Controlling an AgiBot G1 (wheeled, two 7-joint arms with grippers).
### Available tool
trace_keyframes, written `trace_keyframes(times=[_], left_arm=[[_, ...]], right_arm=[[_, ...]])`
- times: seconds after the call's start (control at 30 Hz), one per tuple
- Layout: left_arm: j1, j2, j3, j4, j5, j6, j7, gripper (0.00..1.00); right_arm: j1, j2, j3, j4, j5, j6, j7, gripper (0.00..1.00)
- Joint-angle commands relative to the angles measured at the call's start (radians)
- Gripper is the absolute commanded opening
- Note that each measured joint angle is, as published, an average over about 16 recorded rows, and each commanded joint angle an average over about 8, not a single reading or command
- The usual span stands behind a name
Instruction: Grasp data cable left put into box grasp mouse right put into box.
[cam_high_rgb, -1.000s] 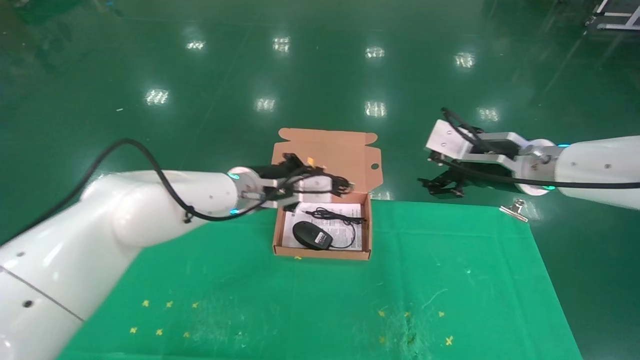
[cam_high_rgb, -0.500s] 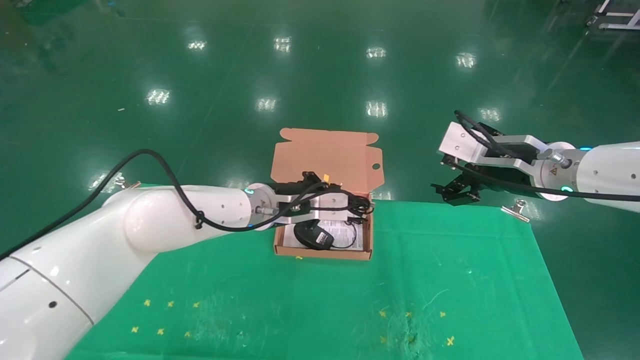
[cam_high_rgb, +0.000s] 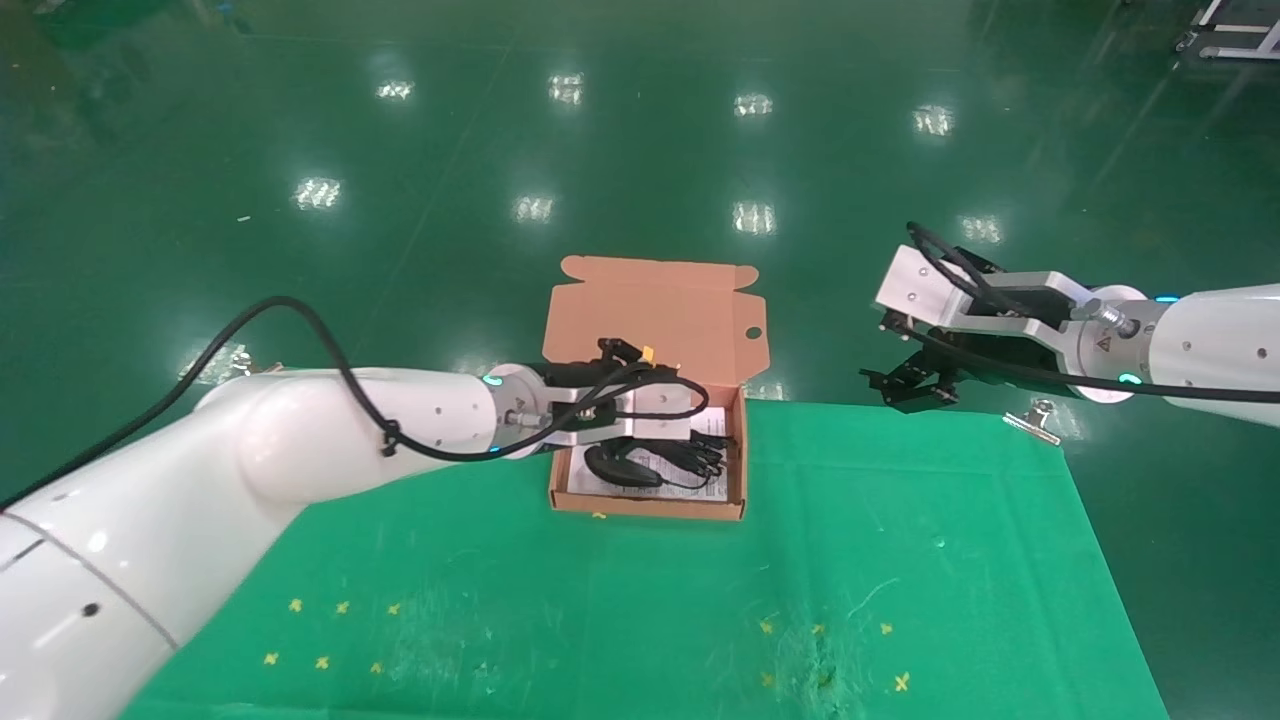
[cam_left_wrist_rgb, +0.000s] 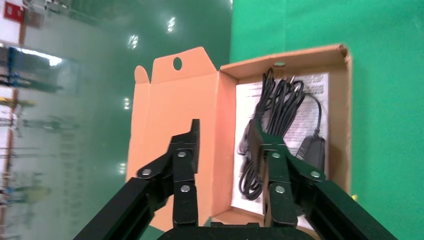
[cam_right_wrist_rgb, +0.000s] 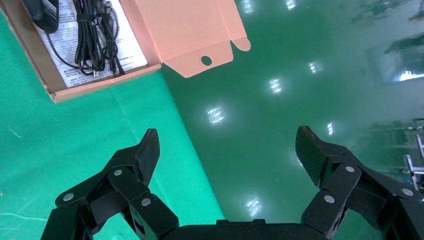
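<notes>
- my left pincer (cam_left_wrist_rgb: 222, 137) hangs over the box (cam_high_rgb: 735, 470), jaws apart, holding nothing; the data cable (cam_left_wrist_rgb: 272, 120) lies inside beside the mouse (cam_left_wrist_rgb: 311, 152).
- the fingers are clear above the coil: lifting away won't drag it out.
- my right pincer (cam_right_wrist_rgb: 227, 150) waits open off the worktop (cam_high_rgb: 850, 560).

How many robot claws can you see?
2. The left gripper hangs over the box, open, with the data cable lying inside. The right gripper is open past the table's far edge.
</notes>
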Motion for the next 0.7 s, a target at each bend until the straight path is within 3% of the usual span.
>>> trace_keyframes(times=[0.03,0.4,0.7], left_arm=[[-0.003,-0.014,-0.002,-0.015,-0.008,0.004,-0.007,1.0],[-0.076,-0.056,-0.06,-0.035,-0.044,-0.006,-0.066,1.0],[-0.002,-0.149,-0.154,-0.101,-0.194,0.119,-0.084,1.0]], right_arm=[[0.002,-0.001,0.002,0.0,0.0,0.004,0.001,1.0],[0.073,-0.027,0.004,-0.011,-0.037,-0.018,-0.038,1.0],[-0.006,0.009,0.075,0.0,0.145,-0.095,-0.091,1.0]])
